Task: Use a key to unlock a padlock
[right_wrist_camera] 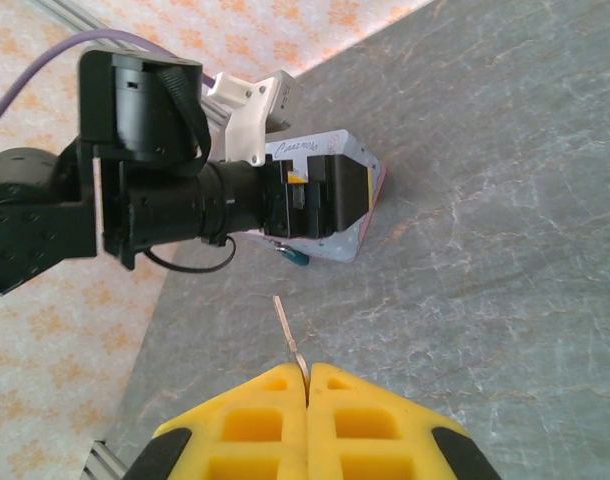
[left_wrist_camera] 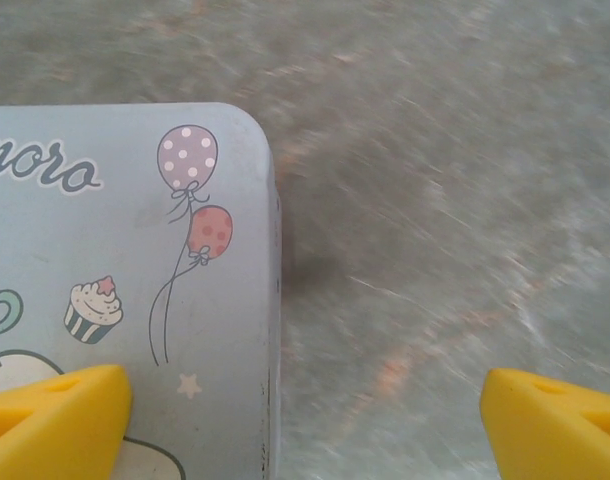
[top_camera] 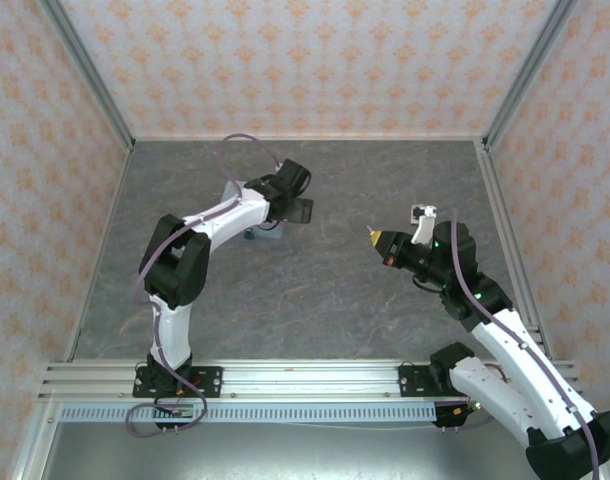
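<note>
Grey marbled bench (top_camera: 315, 300) carries a pastel-blue rectangular cartoon tin (left_wrist_camera: 115, 270). The tiny dark teal padlock (right_wrist_camera: 297, 257) lies just beside it, likely light and skiddy, best gripped across its body. The left gripper (left_wrist_camera: 305, 420) hangs spread over the tin's corner. Well apart from the tin, the right gripper (right_wrist_camera: 307, 385) pinches the slim, stiff yellowish metal key (right_wrist_camera: 285, 325).

White arm shells (top_camera: 223, 214), black joints (top_camera: 173, 272), purple cables (top_camera: 247, 137), chunky yellow fingers (right_wrist_camera: 215, 428), small green lights (top_camera: 477, 295)

The tin (left_wrist_camera: 135, 300) runs off the left wrist view's left and bottom edges, beside blurred worktop (left_wrist_camera: 435, 200). The jaws of the right gripper (right_wrist_camera: 307, 374) hide the head of the key (right_wrist_camera: 288, 335). The padlock (right_wrist_camera: 298, 257) shows too small for detail.
</note>
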Controlling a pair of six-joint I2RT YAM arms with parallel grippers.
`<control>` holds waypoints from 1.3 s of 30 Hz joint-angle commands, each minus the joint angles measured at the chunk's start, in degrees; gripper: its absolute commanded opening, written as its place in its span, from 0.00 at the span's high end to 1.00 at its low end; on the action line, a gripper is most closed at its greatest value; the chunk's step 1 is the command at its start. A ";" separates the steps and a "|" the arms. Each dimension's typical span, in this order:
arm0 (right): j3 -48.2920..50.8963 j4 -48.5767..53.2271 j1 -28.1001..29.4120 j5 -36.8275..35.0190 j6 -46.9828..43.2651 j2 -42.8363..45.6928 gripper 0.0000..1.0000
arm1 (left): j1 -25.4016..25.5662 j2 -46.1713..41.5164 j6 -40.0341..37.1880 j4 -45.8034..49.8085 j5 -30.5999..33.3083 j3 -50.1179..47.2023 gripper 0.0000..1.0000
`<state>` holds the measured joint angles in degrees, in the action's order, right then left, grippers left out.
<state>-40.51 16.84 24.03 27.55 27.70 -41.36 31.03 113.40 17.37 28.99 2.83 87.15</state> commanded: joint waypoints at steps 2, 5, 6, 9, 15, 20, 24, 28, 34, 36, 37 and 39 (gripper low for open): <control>-2.50 3.92 -1.22 -2.36 -1.51 1.54 1.00 | 4.86 -0.28 5.12 2.66 -5.25 -4.03 0.11; -3.38 6.16 -3.20 -2.25 -1.98 1.93 1.00 | 8.05 -0.83 6.91 2.68 -5.22 -4.59 0.11; -3.53 6.64 -3.94 -2.10 -2.06 2.10 1.00 | 9.02 -0.89 7.50 2.33 -5.42 -4.86 0.11; -4.09 8.43 -6.19 -1.98 -2.48 2.43 1.00 | 11.99 -0.84 9.36 0.92 -7.04 -5.18 0.12; -5.81 12.20 -8.97 -2.98 -4.06 2.43 1.00 | 16.66 2.13 10.85 1.89 -8.15 -0.16 0.12; -7.97 15.34 -9.57 -4.88 -5.18 2.49 1.00 | 18.61 5.58 10.74 1.92 -9.88 4.76 0.12; -8.38 16.73 -9.62 -4.39 -5.55 2.64 1.00 | 18.81 2.58 9.56 1.24 -8.40 4.70 0.12; -7.22 15.24 -9.63 -3.75 -4.78 3.30 1.00 | 18.46 -3.18 7.72 1.30 -6.78 4.11 0.10; -2.88 6.58 -9.56 5.01 -0.81 1.03 1.00 | 16.30 -15.64 7.48 -2.92 -5.82 -3.20 0.08; -1.29 3.13 -9.45 8.02 1.14 -0.91 1.00 | 14.87 -19.90 8.03 -4.99 -5.84 -7.68 0.07; -0.61 1.42 -9.24 9.11 2.05 -2.19 1.00 | 14.06 -22.35 8.37 -6.30 -6.02 -10.24 0.07; 0.15 -1.04 -8.52 9.56 2.97 -4.50 1.00 | 12.40 -26.60 8.71 -8.77 -6.98 -15.54 0.08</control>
<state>-41.71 22.50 14.85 33.15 27.86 -43.83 45.34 90.35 25.61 23.51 -4.10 77.28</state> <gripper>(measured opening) 0.048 0.925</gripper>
